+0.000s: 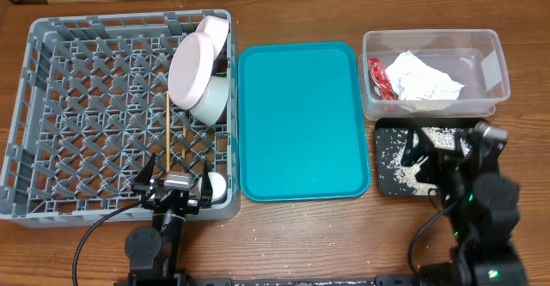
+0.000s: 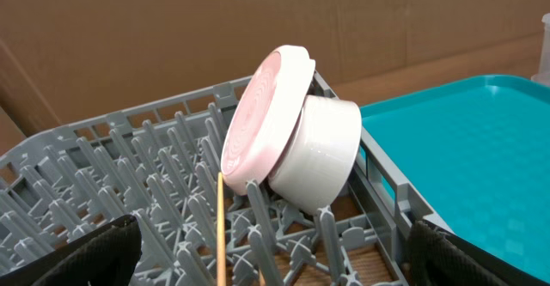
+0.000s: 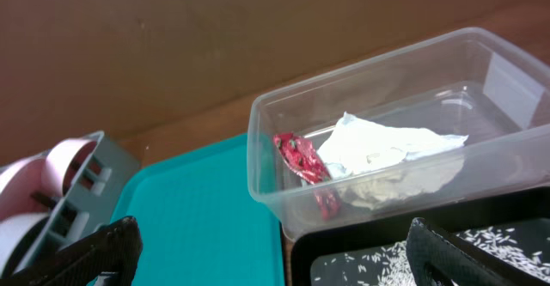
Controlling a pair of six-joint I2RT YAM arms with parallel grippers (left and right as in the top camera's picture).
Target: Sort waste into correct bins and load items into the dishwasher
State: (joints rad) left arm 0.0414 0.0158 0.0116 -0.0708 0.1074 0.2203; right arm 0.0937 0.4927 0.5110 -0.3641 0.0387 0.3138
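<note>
We see the grey dish rack (image 1: 86, 106) on the left of the surface, with the teal tray (image 1: 301, 123) just beside it on the right. Right of that, the clear tub (image 1: 434, 41) sits at the far side and the black tray (image 1: 387, 161) just in front of it.

In the rack's far right part, the plate (image 1: 191, 73) stands on edge, tilted, its face turned left and toward us. It leans against 1 bowl (image 1: 210, 101) lying on its side. A 2nd bowl (image 1: 215, 33) stands on edge in the far corner behind them. The chopsticks (image 1: 166, 127) lie on the lattice left of the plate, their long axis running from the near wall toward the far one. The cup (image 1: 216, 185) sits in the near right corner.

The napkin (image 1: 423, 80) and red wrapper (image 1: 378, 76) lie in the tub, touching. Rice (image 1: 430, 136) is scattered in the black tray.

The left hand (image 1: 176, 179) hovers at the rack's near wall, fingers apart, beside the cup. The right hand (image 3: 275, 256) hangs over the black tray, fingers apart.
</note>
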